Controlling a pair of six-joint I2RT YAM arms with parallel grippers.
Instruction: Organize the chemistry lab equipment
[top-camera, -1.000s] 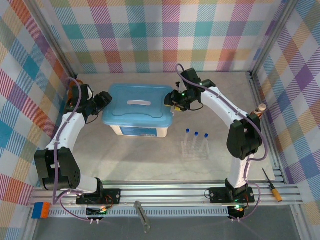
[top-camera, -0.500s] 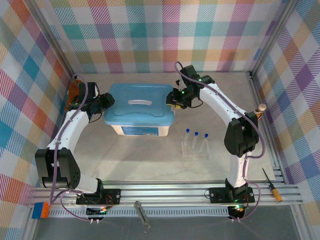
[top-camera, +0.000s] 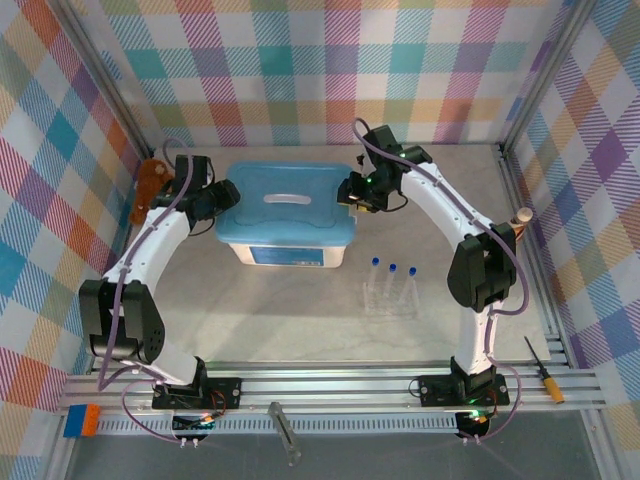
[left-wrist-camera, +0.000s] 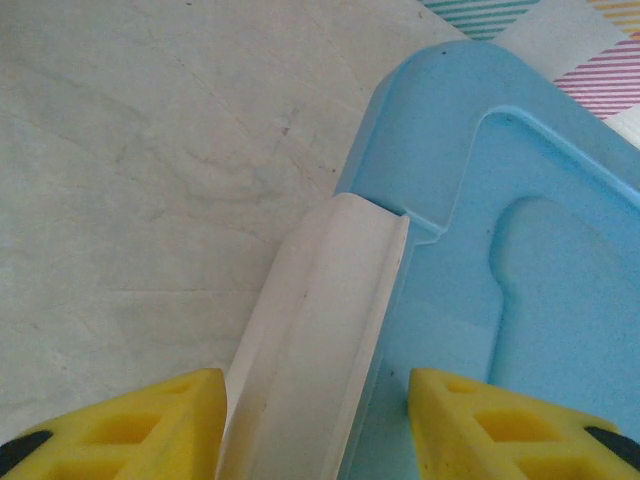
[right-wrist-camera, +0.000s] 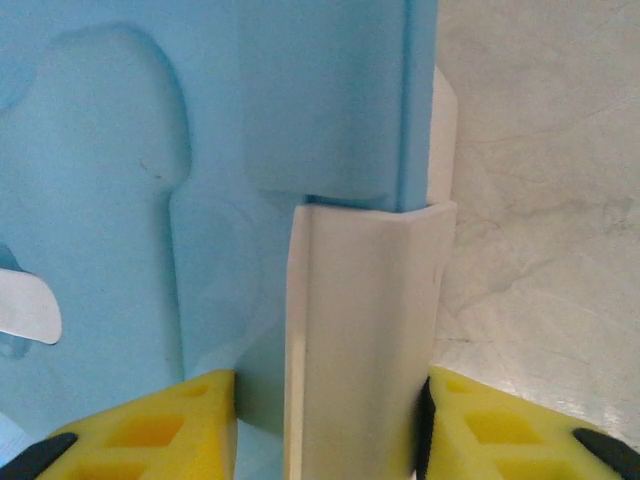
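Observation:
Three clear test tubes with blue caps (top-camera: 391, 271) stand in a small clear rack (top-camera: 390, 298) on the table, right of centre. Behind them sits a white box with a light-blue lid (top-camera: 290, 212). My left gripper (top-camera: 222, 196) is at the box's left end, its yellow fingers open astride the white side latch (left-wrist-camera: 310, 330); the left finger touches it and the right is over the lid. My right gripper (top-camera: 352, 192) is at the right end, open astride the other white latch (right-wrist-camera: 360, 330), with the right finger against it.
A brown teddy bear (top-camera: 151, 186) lies by the left wall, just behind my left arm. A brown bottle-shaped object (top-camera: 520, 217) leans at the right wall. A screwdriver (top-camera: 545, 371) lies on the right rail, and a grey metal tool (top-camera: 285, 433) on the front rail.
The box has shifted to the right and slightly away from the arms, with both grippers moving along at its ends. The left arm has swung inward away from the teddy bear.

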